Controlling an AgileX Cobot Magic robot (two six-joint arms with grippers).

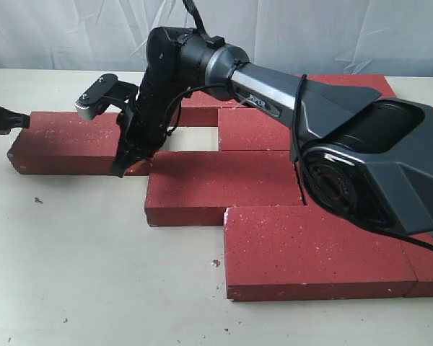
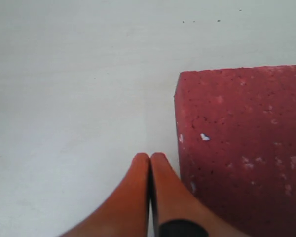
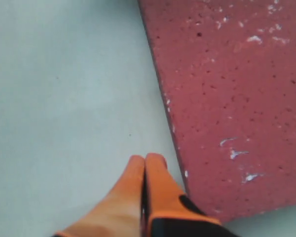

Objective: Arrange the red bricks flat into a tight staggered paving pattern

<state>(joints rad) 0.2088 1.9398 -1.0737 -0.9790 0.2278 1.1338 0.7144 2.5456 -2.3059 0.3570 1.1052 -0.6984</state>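
Note:
Several dark-red bricks lie flat on the table in stepped rows. The leftmost brick (image 1: 68,144) reaches the centre brick's back left corner. My right gripper (image 1: 123,169) reaches across and hangs shut near where these two meet, low by the leftmost brick's right end. In the right wrist view its closed fingertips (image 3: 147,160) are just beside a brick's edge (image 3: 237,98), holding nothing. My left gripper (image 1: 22,120) is at the leftmost brick's left end. Its shut fingertips (image 2: 150,158) rest beside that brick's corner (image 2: 246,148).
A front brick (image 1: 317,252) lies nearest the camera, with another (image 1: 427,277) at its right. More bricks (image 1: 256,130) fill the back rows. The right arm's bulky body (image 1: 375,166) covers the right side. Pale tabletop (image 1: 79,274) lies front left.

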